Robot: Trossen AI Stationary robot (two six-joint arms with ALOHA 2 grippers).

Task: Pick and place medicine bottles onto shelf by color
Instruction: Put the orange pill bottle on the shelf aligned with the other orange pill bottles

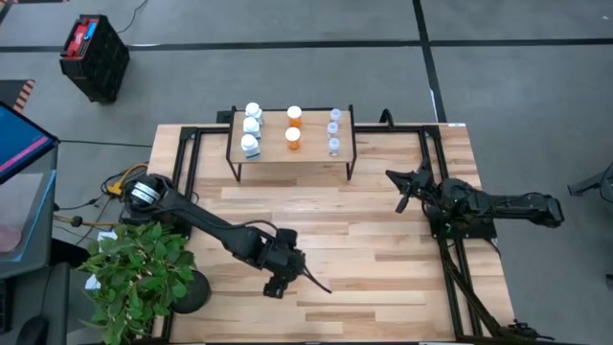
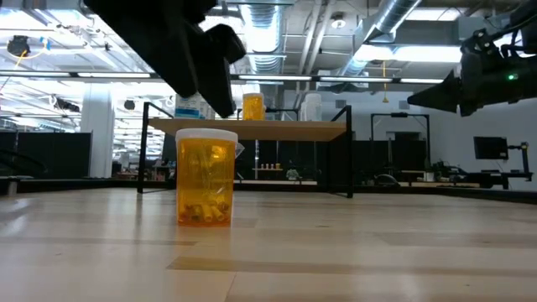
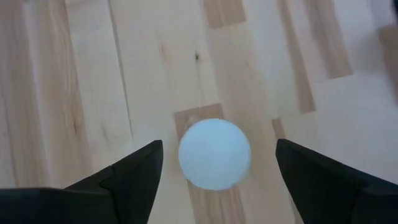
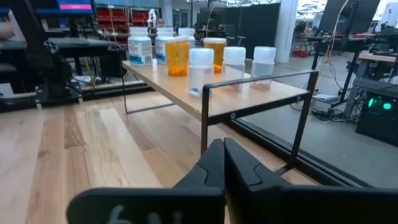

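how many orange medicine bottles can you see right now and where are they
3. Two orange bottles stand in the middle column of the shelf: one farther back, one nearer the front. The third stands on the table below the open left gripper.

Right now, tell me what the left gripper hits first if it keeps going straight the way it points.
The white cap of the last orange bottle on the table. The left gripper points down at it, open, with the cap centred between its fingers. How far above it hangs is unclear.
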